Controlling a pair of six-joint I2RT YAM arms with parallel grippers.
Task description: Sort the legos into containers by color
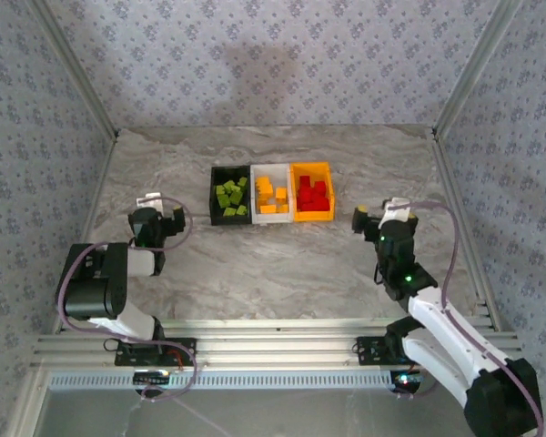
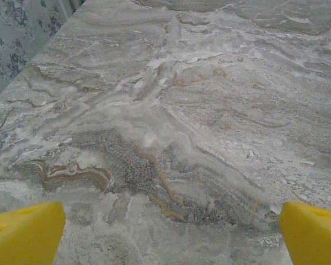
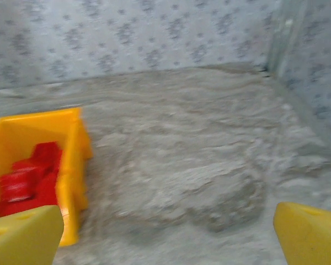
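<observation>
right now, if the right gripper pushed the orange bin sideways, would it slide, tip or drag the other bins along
Probably slide, not tip: the orange bin sits low and wide on the smooth table. It likely drags the white bin and black bin, since the three sit flush in a row. The red legos lie loose inside, so they may shift.

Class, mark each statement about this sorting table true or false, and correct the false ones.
1. The green legos lie in the black bin. True.
2. The red legos lie in the white bin. False: they lie in the orange-yellow bin.
3. The white bin stands between the other two bins. True.
4. The left gripper grips a lego. False: its jaws stand open with nothing between them.
5. The right gripper is open. True.
</observation>
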